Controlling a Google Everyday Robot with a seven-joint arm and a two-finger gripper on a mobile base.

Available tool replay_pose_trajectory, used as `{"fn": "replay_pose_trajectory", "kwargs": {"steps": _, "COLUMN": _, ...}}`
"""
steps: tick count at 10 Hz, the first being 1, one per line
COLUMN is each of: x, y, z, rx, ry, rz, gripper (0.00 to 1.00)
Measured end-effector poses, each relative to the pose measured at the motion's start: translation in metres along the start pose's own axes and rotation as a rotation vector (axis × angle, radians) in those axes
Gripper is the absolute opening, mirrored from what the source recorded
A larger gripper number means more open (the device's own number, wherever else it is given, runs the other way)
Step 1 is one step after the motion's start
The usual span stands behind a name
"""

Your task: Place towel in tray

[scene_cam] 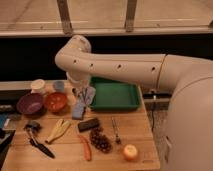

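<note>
Dark panelling and a pale rail run behind the wooden table (pixel 135 127), and we've got a busy spread on it. Big white arm (pixel 120 67) reaching in from the right, elbow bent high, forearm dropping straight down near the table's back edge. Down at the end, the gripper (pixel 82 93) hangs just off the left rim of the green tray (pixel 131 105), fingers pressed together and pinching the towel (pixel 89 96). That pale grey-blue cloth dangles from the grip, off the table, right beside the tray's left wall and not inside it. The tray sits at the back of the table, nothing showing in it. Directly below the cloth lies a flat blue sponge (pixel 78 111).

Off to the left, an orange bowl (pixel 55 101) next to a purple bowl (pixel 30 104), with a white cup (pixel 37 86) and a small bluish cup (pixel 59 86) behind them. Toward the front: a banana (pixel 59 129), a dark block (pixel 88 124), a bunch of grapes (pixel 101 141), a carrot (pixel 86 147), a fork (pixel 116 131) and a round orange fruit (pixel 130 151). A black-handled tool (pixel 37 140) rests near the left front edge.
</note>
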Motion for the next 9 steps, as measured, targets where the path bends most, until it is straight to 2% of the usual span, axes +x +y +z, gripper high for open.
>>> {"fn": "replay_pose_trajectory", "kwargs": {"steps": 2, "x": -0.016, "y": -0.048, "z": 0.003, "rx": 0.009, "ry": -0.064, "rz": 0.085, "gripper": 0.0}}
{"fn": "replay_pose_trajectory", "kwargs": {"steps": 4, "x": -0.024, "y": -0.092, "z": 0.01, "rx": -0.005, "ry": -0.147, "rz": 0.183, "gripper": 0.0}}
{"fn": "replay_pose_trajectory", "kwargs": {"steps": 5, "x": -0.025, "y": -0.105, "z": 0.012, "rx": -0.007, "ry": -0.172, "rz": 0.214, "gripper": 0.0}}
{"fn": "replay_pose_trajectory", "kwargs": {"steps": 6, "x": -0.026, "y": -0.111, "z": 0.012, "rx": -0.012, "ry": -0.186, "rz": 0.231, "gripper": 0.0}}
{"fn": "replay_pose_trajectory", "kwargs": {"steps": 9, "x": -0.026, "y": -0.109, "z": 0.013, "rx": -0.012, "ry": -0.183, "rz": 0.23, "gripper": 0.0}}
